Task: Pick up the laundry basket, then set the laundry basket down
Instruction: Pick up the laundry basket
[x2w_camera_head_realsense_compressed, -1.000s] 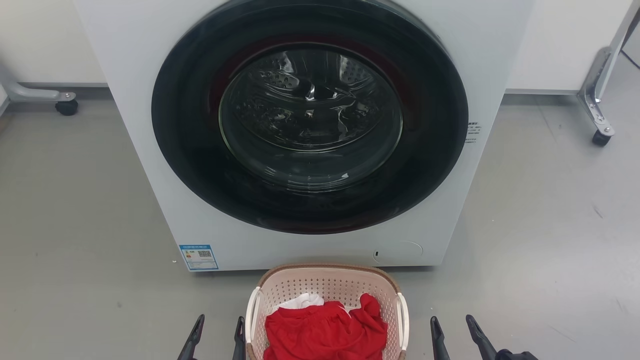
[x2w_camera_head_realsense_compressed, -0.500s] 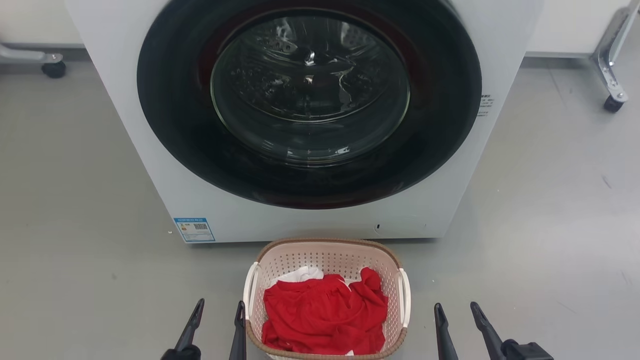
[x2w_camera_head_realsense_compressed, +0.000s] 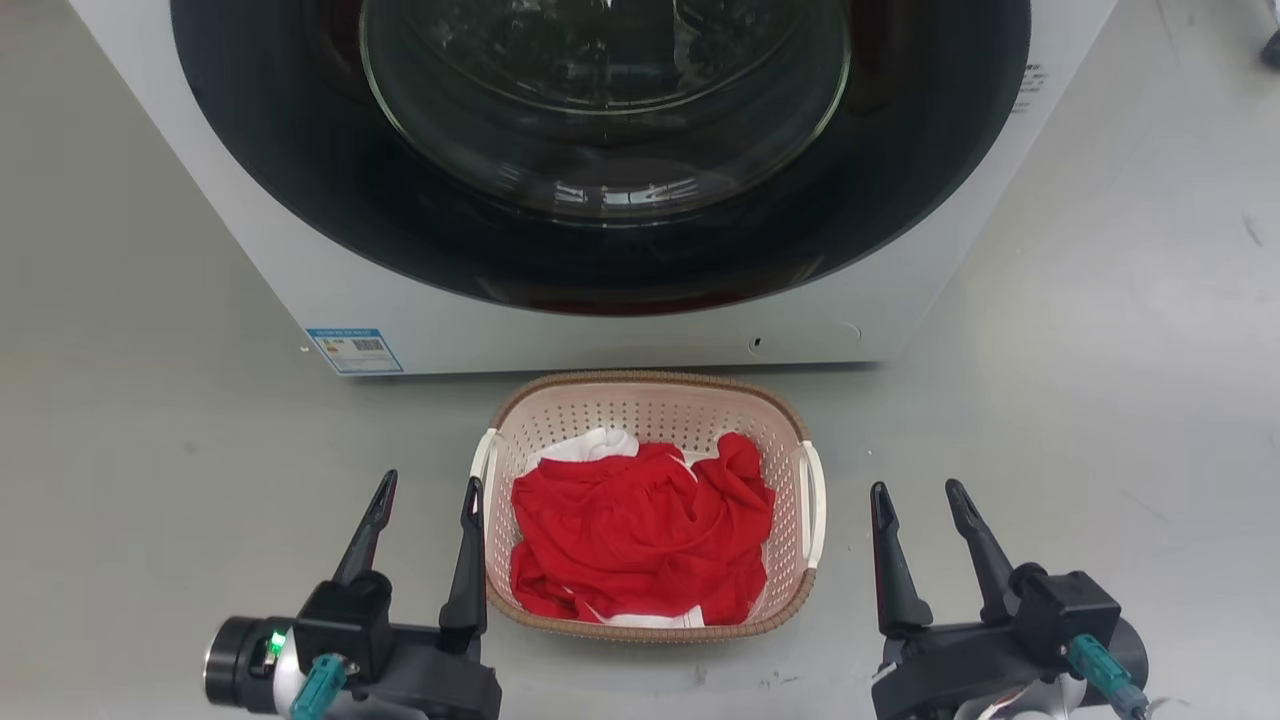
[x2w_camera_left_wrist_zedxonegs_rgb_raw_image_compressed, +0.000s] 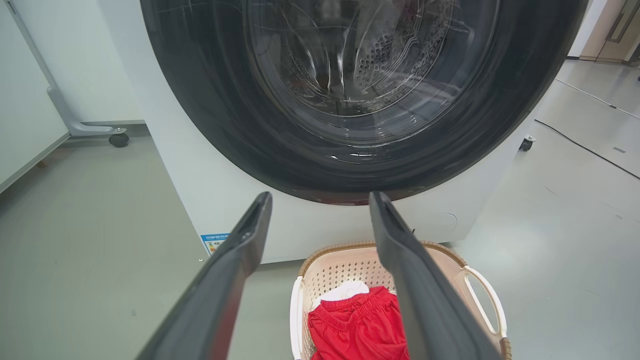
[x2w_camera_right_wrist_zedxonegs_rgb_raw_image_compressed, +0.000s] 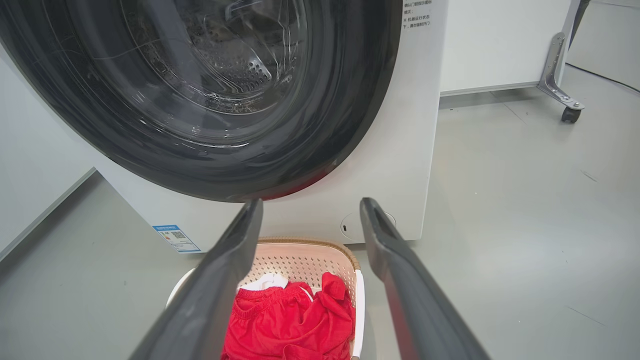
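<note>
Though ungripped, laundry basket (x2w_camera_head_realsense_compressed: 650, 408) between left hand (x2w_camera_head_realsense_compressed: 430, 480) and right hand (x2w_camera_head_realsense_compressed: 915, 486), both splay-fingered.

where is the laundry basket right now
In the head view the laundry basket sits on the grey floor at lower centre, just in front of the washing machine, between the left pincer and the right pincer.

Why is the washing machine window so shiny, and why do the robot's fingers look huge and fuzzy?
Head view: the round door glass mirrors lights as pale streaks, while the laundry basket is sharp. Left wrist view: the left hand sits right against the wide lens, so its fingers loom big and slightly soft-edged. Right wrist view: the right hand's fingers look the same.
</note>
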